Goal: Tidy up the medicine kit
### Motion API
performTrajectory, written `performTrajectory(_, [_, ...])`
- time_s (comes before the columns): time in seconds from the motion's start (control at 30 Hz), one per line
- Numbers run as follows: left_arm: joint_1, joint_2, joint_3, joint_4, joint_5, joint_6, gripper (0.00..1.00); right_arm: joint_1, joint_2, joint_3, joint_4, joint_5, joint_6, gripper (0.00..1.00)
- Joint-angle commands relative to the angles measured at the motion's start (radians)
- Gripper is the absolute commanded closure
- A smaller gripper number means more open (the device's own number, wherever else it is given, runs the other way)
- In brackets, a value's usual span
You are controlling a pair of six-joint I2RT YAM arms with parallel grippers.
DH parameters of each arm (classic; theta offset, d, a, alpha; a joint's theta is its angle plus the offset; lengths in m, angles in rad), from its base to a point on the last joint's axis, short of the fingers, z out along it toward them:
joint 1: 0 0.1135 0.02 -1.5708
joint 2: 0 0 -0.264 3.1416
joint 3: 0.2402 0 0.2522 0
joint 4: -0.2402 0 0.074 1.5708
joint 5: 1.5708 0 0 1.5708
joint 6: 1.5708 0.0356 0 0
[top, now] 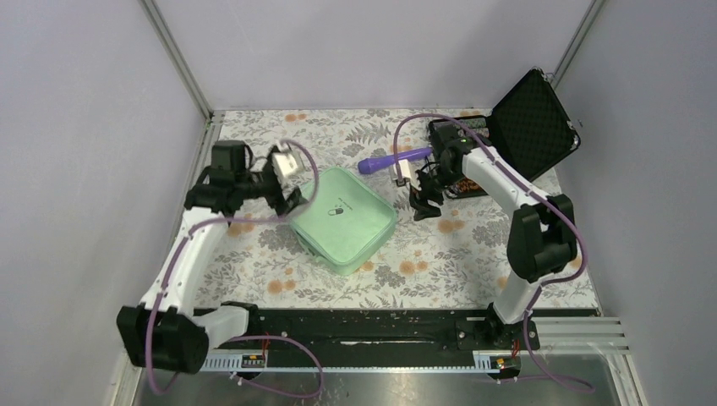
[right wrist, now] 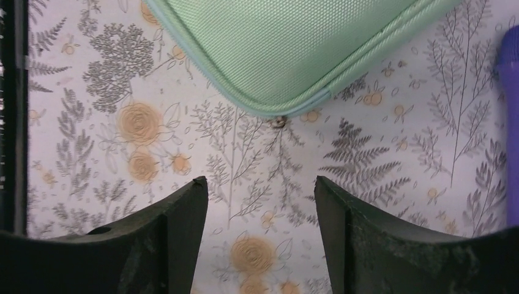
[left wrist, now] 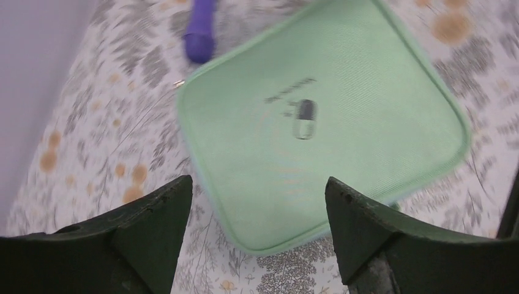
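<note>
So here's my setup right now. The mint-green rounded-square fabric medicine kit (top: 342, 218) is lying flat and zipped shut around the middle of the flower-and-fern patterned tablecloth (top: 423, 262), a bit toward the left edge. It's turned so its corners point at the table's edges like a diamond. The little dark capsule logo (left wrist: 304, 118) on the lid faces up, with some small print above it that's too blurry for me to read.

My left gripper (top: 286, 193) hangs over the kit's left corner, on the side facing the far edge. In my left wrist view its fingers (left wrist: 153, 226) are spread wide with nothing between them, just the green lid below.

My right gripper (top: 425, 203) is just off the kit's right corner, over bare cloth. Its fingers (right wrist: 361, 226) are spread apart too and hold nothing. From that wrist I can see the kit's rounded corner and zip edge, plus a tiny metallic bit right at the corner. I can't tell exactly what that is.

A purple cylinder-shaped plastic thing (top: 393, 159) lies past the kit's far corner, apart from it. Further on, a black foam-lined hard case (top: 528, 118) stands open in the far right corner.
</note>
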Motion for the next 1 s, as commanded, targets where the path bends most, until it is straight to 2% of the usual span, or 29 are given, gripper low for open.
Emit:
performTrajectory(0.0, [-0.083, 0.010, -0.081, -0.196, 0.001, 0.393, 0.21, 0.021, 0.106, 0.089, 0.020, -0.057, -0.167, 0.29])
performTrajectory(0.3, [-0.165, 0.019, -0.211, 0.008, -0.082, 0.520, 0.23, 0.074, 0.195, 0.159, -0.049, -0.019, -0.210, 0.31])
performTrajectory(0.53, [-0.201, 0.030, -0.240, 0.091, -0.107, 0.470, 0.24, 0.137, 0.204, 0.169, -0.063, 0.036, -0.178, 0.36])
performTrajectory(0.67, [-0.201, 0.003, -0.271, 0.131, -0.108, 0.458, 0.25, 0.155, 0.203, 0.187, -0.050, 0.023, -0.035, 0.41])
performTrajectory(0.8, [-0.201, -0.024, -0.308, 0.149, -0.117, 0.475, 0.25, 0.160, 0.166, 0.145, 0.035, -0.022, 0.213, 0.48])
performTrajectory(0.97, [-0.196, -0.050, -0.347, 0.127, -0.169, 0.594, 0.23, 0.172, 0.058, -0.029, 0.222, -0.054, 0.404, 0.45])
